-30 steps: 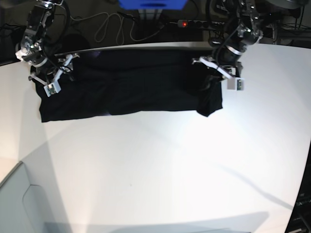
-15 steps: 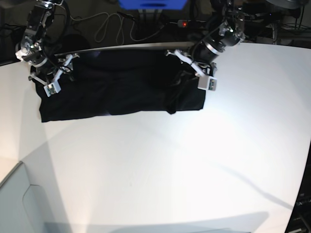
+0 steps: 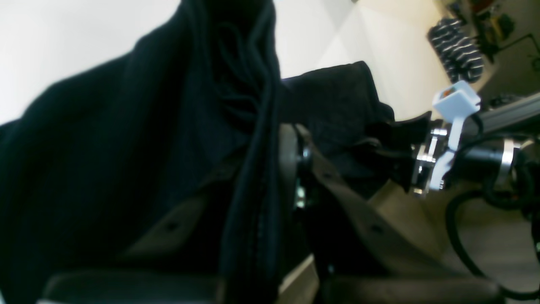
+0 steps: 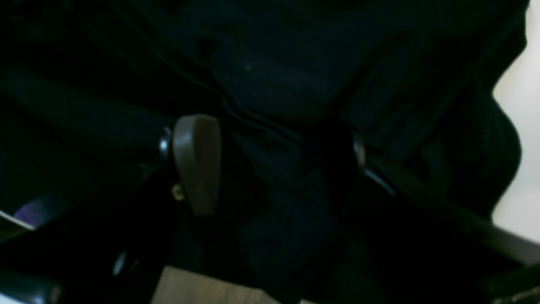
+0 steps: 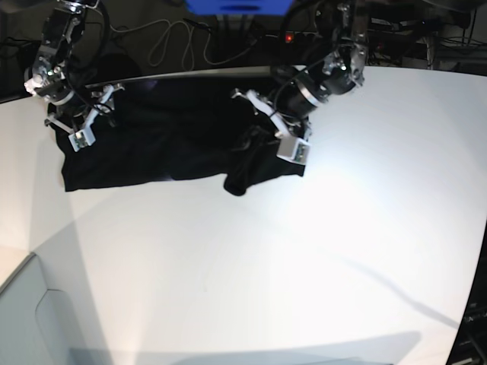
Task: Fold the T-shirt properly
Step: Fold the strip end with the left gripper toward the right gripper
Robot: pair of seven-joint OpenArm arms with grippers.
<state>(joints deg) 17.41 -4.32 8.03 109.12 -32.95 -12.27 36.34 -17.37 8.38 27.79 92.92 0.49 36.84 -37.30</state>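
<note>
**Base view: T-shirt partly doubled over on the counter**

The T-shirt lies black side up at the far edge of the white counter. The left hand is clamped on a gathered edge of the cloth, which hangs lifted above the shirt's middle. The right hand rests at the opposite end, its fingers spread wide over the fabric, gripping nothing.

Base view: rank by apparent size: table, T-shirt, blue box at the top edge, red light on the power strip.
1. table, fills most of the view.
2. T-shirt, dark spread along the far edge.
3. blue box, cropped by the frame, so true extent unsure.
4. red light, a small dot.
</note>
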